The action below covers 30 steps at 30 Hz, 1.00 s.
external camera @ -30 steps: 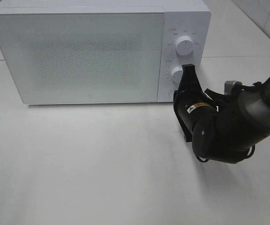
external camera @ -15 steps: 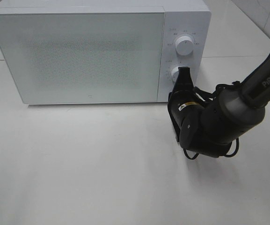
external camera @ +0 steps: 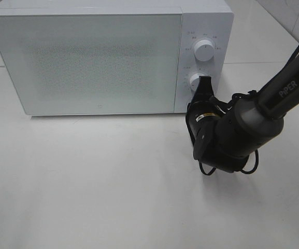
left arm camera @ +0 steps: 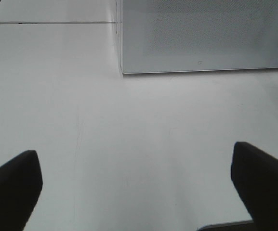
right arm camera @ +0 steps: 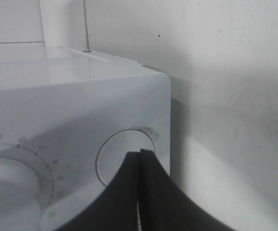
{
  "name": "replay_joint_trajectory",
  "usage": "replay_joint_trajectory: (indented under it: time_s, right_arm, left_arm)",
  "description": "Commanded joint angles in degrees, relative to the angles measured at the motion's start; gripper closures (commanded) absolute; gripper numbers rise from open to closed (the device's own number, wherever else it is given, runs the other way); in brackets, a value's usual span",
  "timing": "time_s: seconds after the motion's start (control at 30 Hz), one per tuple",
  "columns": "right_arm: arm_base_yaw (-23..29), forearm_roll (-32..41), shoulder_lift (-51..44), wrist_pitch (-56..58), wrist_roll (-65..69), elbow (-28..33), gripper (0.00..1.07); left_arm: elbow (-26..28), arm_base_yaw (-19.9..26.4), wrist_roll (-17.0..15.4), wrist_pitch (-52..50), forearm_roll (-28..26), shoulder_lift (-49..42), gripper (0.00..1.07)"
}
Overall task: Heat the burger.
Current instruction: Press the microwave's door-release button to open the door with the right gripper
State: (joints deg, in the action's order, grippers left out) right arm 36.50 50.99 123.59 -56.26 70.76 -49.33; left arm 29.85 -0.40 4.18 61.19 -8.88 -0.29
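the right hand (right arm camera: 139, 159), pinched shut, is at the round button (right arm camera: 111, 154) of the closed microwave (external camera: 87, 62); push straight and centred so the tips don't slip. the left hand (left arm camera: 136, 166) hangs wide over the worktop (left arm camera: 129, 120). the burger is nowhere visible.

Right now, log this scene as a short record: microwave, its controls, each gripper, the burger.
microwave: white, door shut, standing on the table
controls: upper knob, lower knob, round button
right gripper: shut, tips in front of the round button; contact unclear
left gripper: open, holding nothing, above the table, facing the microwave door
burger: not in view
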Motion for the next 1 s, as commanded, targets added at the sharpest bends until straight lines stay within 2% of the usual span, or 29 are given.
replay_joint_trajectory:
  time_s: [0.03,0.7,1.0]
  right_arm:
    - [-0.34,-0.11,-0.06,-0.52,-0.8,-0.57,1.07]
    - [-0.92,-0.11,2.06,-1.2,-1.32,-2.86,1.07]
    - [-0.92,-0.29,2.75,-1.6,-0.69,-6.02,1.07]
  left_arm:
    - [0.06,0.11,-0.4,-0.57,-0.46,-0.97,0.06]
    - [0.06,0.11,-0.4,-0.57,-0.46,-0.97,0.06]
    - [0.06,0.11,-0.4,-0.57,-0.46,-0.97,0.06]
